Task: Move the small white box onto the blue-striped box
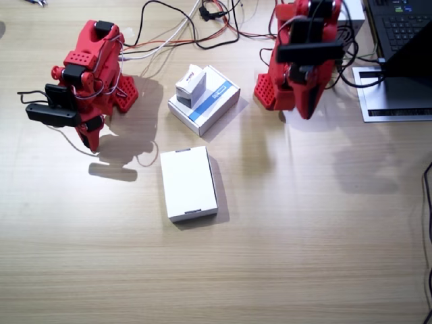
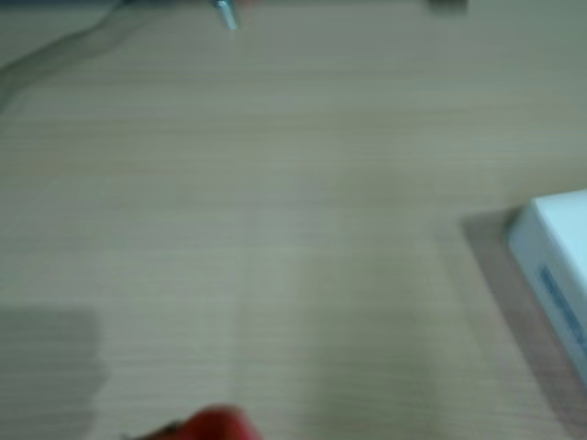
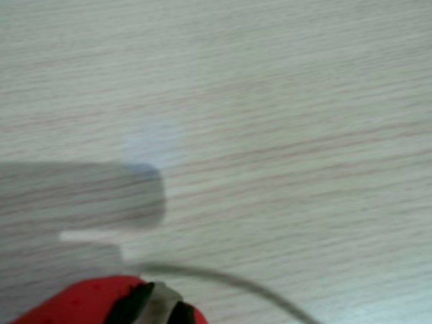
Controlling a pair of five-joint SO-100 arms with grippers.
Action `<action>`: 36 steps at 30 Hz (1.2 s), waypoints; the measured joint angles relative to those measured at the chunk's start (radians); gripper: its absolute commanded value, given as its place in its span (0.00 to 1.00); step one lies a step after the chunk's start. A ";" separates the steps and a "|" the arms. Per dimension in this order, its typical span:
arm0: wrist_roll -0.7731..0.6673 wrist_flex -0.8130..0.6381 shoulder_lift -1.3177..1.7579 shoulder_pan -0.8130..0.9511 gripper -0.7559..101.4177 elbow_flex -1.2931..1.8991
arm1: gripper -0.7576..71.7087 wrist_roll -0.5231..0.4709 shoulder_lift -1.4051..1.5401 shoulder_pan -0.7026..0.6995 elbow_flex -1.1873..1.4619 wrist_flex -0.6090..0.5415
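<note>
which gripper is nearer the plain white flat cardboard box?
Left. The left gripper is nearer the plain white flat cardboard box; the right gripper lies farther off.

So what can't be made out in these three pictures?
- Left claw: open or shut hidden by the arm's own body in the fixed view.
- Right claw: likewise tucked under its arm; in a wrist view only a blurred red tip shows.
- small white box: its logo is too small to read.
- blue-striped box: cut off by the frame edge, blurred.

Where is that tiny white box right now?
In the fixed view, the small white box sits on the blue-striped box, between both arms, behind the plain white box.
</note>
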 measured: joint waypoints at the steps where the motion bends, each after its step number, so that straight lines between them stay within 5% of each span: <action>1: -0.002 0.023 0.126 0.002 0.01 0.060 | 0.14 0.000 0.000 0.000 0.000 0.000; 9: 0.282 -0.005 0.296 -0.046 0.01 0.448 | 0.14 -0.012 0.000 0.000 0.000 0.000; 14: 0.468 -0.193 0.281 -0.175 0.01 0.736 | 0.14 -0.018 0.000 0.000 0.000 0.000; 36: 0.431 -0.238 0.296 -0.092 0.01 0.790 | 0.14 -0.018 0.000 0.000 0.000 0.000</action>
